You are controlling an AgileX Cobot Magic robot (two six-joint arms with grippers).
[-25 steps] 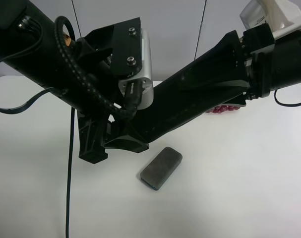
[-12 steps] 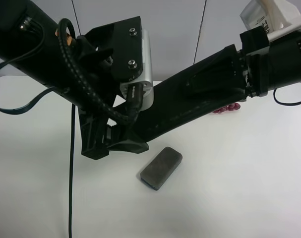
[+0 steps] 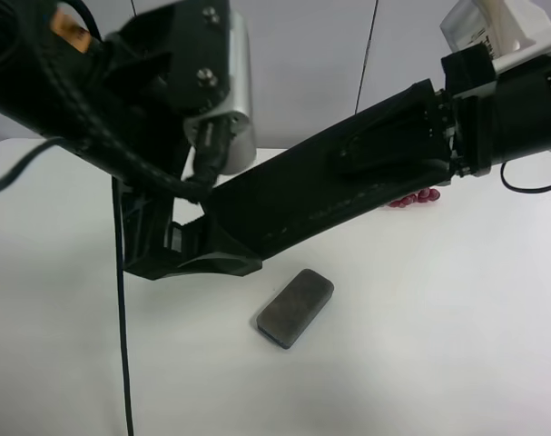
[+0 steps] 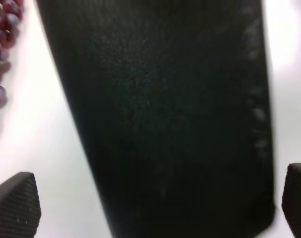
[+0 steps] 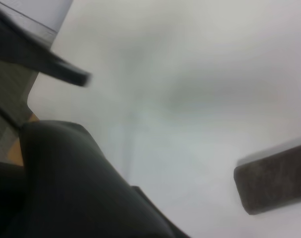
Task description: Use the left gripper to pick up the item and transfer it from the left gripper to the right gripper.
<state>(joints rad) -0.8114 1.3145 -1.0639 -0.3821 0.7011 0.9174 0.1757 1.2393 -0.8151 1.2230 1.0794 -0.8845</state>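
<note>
The dark green flat oblong soft case [image 3: 329, 191] hangs above the white desk [image 3: 438, 363]. One end sits in the right jaws, which I judge clenched on it, since nothing else carries it. The other end lies between the left jaws, which stand released, with bare desk showing between each fingertip [image 4: 16, 206] and the case. That suits a handover nearly done. The small grey rounded rectangular block [image 3: 295, 307] lies on the desk beneath the left jaws, apart from them. The bunch of red-purple grapes [image 3: 416, 197] sits nearer the right jaws.
</note>
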